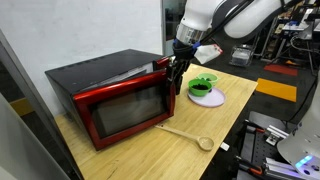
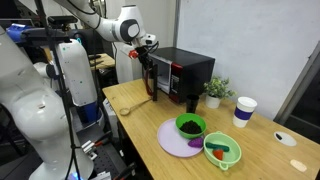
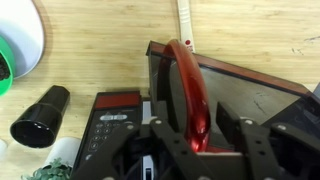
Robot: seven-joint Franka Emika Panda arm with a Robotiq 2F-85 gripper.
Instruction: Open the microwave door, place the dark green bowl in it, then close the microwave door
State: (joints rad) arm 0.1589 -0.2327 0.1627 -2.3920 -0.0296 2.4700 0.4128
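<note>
The microwave door (image 1: pixel 125 112) looks barely ajar, with its red handle (image 3: pixel 186 72) between the tool's (image 3: pixel 200 130) jaws; I cannot tell whether they clench it. Placing the bowl and closing the door are left. Beside the microwave (image 1: pixel 100 75): 1 dark green bowl (image 2: pixel 190 133) on 1 lavender plate (image 2: pixel 171 143), 1 lime bowl (image 2: pixel 238 153), 1 wooden spoon (image 1: pixel 185 134).

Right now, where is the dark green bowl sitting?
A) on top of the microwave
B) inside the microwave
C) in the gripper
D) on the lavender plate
D: in an exterior view the dark green bowl rests on the lavender plate, out on the tabletop and apart from the microwave.
</note>
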